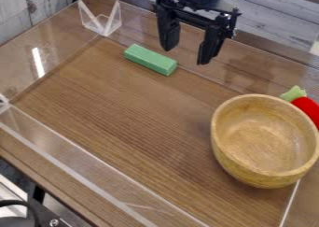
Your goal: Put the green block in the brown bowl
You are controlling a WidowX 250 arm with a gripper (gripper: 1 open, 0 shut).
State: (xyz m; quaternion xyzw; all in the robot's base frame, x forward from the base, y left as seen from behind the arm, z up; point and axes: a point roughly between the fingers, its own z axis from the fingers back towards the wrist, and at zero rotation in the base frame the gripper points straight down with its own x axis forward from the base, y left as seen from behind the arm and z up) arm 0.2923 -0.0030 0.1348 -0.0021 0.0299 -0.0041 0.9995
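Gripper [187, 50] open, pointing down, beside green block [151, 60]

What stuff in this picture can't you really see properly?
- Red-and-green item, camera view: mostly hidden behind the brown bowl; too little shows to name it.
- Arm above the end effector: cut off by the top edge.
- Dark things at the bottom left corner: cut off and blurred.

You see a wood-grain surface [112, 100] with a soft sheen, clear glossy plastic walls [75, 170] along its edges, a smooth-looking wooden brown bowl [264, 140], and a matt green block [151, 59].
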